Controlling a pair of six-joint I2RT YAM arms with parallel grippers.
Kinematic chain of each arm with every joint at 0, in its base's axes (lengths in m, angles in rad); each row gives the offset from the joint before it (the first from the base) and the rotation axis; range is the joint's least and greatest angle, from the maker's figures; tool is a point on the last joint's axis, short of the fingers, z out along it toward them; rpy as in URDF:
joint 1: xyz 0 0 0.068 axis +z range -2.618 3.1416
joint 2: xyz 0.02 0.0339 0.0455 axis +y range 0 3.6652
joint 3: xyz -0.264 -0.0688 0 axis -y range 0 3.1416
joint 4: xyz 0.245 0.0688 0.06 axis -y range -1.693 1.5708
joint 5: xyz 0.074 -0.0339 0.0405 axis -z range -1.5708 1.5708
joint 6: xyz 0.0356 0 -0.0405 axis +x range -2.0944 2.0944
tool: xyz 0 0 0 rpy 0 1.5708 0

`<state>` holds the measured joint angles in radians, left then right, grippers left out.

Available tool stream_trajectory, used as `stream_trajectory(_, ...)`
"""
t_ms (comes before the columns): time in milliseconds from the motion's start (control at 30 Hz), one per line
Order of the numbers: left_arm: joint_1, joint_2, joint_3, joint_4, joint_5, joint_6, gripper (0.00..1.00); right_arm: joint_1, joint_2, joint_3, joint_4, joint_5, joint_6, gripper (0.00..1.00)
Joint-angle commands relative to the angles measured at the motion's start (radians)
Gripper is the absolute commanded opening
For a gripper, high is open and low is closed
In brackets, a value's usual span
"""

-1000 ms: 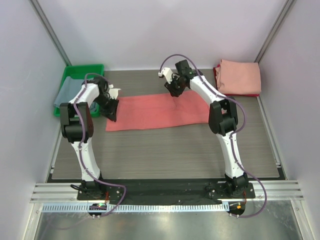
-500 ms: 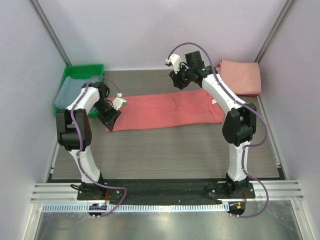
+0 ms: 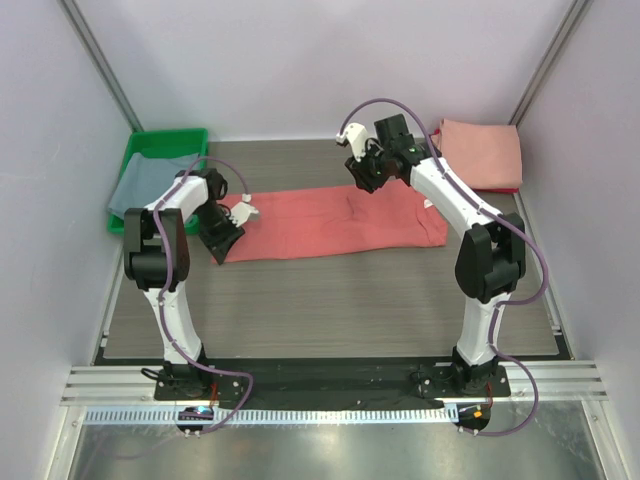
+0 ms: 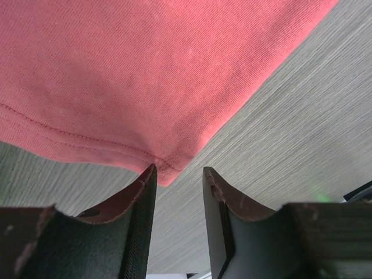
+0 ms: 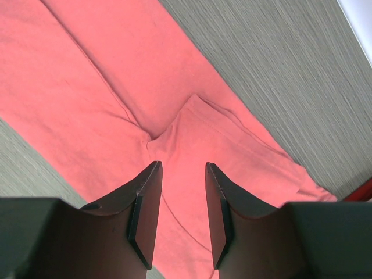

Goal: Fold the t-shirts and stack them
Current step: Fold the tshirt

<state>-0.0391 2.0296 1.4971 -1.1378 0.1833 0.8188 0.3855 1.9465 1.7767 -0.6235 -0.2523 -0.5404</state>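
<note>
The coral-red t-shirt (image 3: 340,222) lies folded into a long flat strip across the middle of the table. My left gripper (image 3: 225,243) is open and empty at the strip's near-left corner; the left wrist view shows that corner (image 4: 168,168) just above the left gripper (image 4: 179,170). My right gripper (image 3: 366,178) is open and empty, held above the strip's far edge; the right wrist view shows the right gripper (image 5: 181,165) over a sleeve crease (image 5: 174,125). A folded pale pink t-shirt (image 3: 482,153) lies at the back right. A grey-blue t-shirt (image 3: 133,185) lies in the tray.
A green plastic tray (image 3: 165,143) stands at the back left corner. Grey walls close in the table on three sides. A red tray shows under the pink shirt's left edge.
My left gripper has moved a little nearer, to the strip's near-left corner. My right arm has risen and swung right, off the cloth, to above the strip's far edge.
</note>
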Motion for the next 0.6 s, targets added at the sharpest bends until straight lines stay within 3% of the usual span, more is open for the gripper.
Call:
stream_trajectory(0,-0.001,-0.012,0.028,0.012,-0.008,0.017,0.39,0.009,-0.095,-0.022,0.015,0.018,-0.012,0.41)
stream_trajectory(300,-0.018,0.058,-0.014,0.039,-0.033,-0.016,0.43,0.012,-0.098,-0.042,0.002,0.013,-0.042,0.41)
stream_trajectory(367,-0.027,0.063,-0.047,0.068,-0.050,-0.029,0.39,0.010,-0.104,-0.057,0.002,0.025,-0.059,0.41)
stream_trajectory(400,-0.034,0.064,-0.058,0.078,-0.056,-0.043,0.36,0.010,-0.116,-0.077,0.001,0.031,-0.066,0.41)
stream_trajectory(533,-0.076,0.052,-0.109,0.096,-0.128,-0.076,0.02,-0.003,-0.159,-0.128,0.007,0.033,-0.050,0.40)
stream_trajectory(567,-0.082,0.038,-0.119,0.089,-0.157,-0.076,0.00,-0.007,-0.165,-0.134,0.008,0.038,-0.014,0.39)
